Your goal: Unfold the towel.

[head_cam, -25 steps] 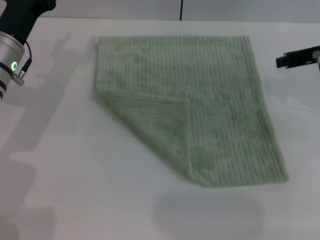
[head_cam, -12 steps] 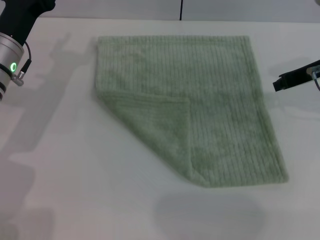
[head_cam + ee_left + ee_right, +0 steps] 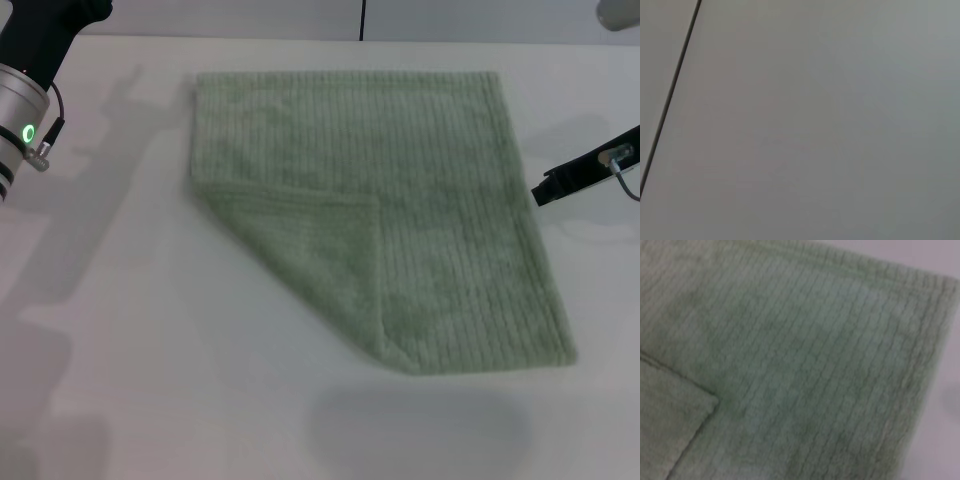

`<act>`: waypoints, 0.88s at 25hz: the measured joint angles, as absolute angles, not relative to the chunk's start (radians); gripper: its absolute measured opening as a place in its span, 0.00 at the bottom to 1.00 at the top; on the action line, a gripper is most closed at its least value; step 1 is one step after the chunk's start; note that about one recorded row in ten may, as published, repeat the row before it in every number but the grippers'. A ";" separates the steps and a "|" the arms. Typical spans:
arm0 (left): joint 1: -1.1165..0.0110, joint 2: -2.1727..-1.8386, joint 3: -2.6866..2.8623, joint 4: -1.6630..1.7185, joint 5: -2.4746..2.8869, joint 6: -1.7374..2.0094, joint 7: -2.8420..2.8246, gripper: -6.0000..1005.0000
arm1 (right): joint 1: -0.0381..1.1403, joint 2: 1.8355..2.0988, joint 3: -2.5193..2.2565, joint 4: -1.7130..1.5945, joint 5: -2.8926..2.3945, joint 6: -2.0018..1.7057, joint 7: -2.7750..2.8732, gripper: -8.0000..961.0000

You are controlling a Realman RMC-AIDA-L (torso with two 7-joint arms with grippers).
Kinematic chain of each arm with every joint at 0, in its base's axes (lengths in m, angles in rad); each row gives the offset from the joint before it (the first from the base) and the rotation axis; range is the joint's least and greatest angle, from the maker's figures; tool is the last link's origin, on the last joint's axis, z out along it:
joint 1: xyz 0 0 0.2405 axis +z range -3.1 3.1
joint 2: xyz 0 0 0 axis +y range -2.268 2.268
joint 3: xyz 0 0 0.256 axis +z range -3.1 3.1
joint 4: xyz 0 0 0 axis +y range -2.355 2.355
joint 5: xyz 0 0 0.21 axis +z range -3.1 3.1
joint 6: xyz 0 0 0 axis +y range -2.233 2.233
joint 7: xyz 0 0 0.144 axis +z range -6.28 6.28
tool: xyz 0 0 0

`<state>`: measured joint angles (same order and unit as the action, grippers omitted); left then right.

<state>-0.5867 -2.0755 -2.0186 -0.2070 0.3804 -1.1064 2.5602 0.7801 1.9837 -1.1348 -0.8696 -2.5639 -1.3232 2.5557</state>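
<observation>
Head view puts the towel point(image 3: 400, 205) across the middle of the frame, lying flat on the white table point(image 3: 150, 380), its ribbed stripes running from the top of the frame toward the bottom. One corner, the lower left, is folded over onto the cloth, making a triangular flap point(image 3: 310, 250) whose tip reaches toward the towel's centre. Nothing lies on top of the cloth and nothing blocks the way to that flap.

At the right edge of the frame the right gripper point(image 3: 548, 188) shows only as a dark tip (how wide it stands I cannot tell), just beside the towel's right hem and holding nothing that I can see. Its wrist camera looks down on the ribbed cloth, with the flap's corner point(image 3: 675, 415) low at the left of that frame and a strip of bare table at the right.

Upper left of the head frame holds the left arm point(image 3: 30, 90), well apart from the towel, a green light glowing on its silver collar; its gripper is out of sight, and its wrist camera shows only a plain grey surface crossed by a dark line point(image 3: 675, 85).
</observation>
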 joint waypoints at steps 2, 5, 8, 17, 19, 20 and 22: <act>-0.589 -2.076 -2.019 -0.207 0.380 -1.110 2.560 0.74 | 0.797 1.978 -1.130 -0.836 -2.564 -1.323 2.543 0.01; -0.590 -2.077 -2.015 -0.207 0.380 -1.114 2.560 0.74 | 0.811 1.976 -1.129 -0.810 -2.563 -1.324 2.528 0.01; -0.593 -2.078 -2.009 -0.207 0.380 -1.118 2.560 0.74 | 0.815 1.976 -1.129 -0.801 -2.565 -1.324 2.522 0.01; -0.593 -2.079 -1.993 -0.207 0.377 -1.130 2.560 0.74 | 0.857 1.953 -1.107 -0.700 -2.562 -1.315 2.464 0.01; -0.592 -2.079 -1.993 -0.207 0.376 -1.133 2.560 0.74 | 0.859 1.953 -1.106 -0.697 -2.562 -1.315 2.452 0.01; -0.592 -2.079 -1.993 -0.207 0.376 -1.134 2.560 0.74 | 0.861 1.953 -1.106 -0.694 -2.562 -1.315 2.448 0.01; -0.592 -2.079 -1.993 -0.205 0.376 -1.138 2.559 0.74 | 0.867 1.953 -1.104 -0.682 -2.562 -1.314 2.438 0.01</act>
<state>-0.5922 -2.0785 -1.9926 -0.2050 0.3760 -1.1377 2.5591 0.8674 1.9535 -1.1036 -0.6821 -2.5616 -1.3139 2.4384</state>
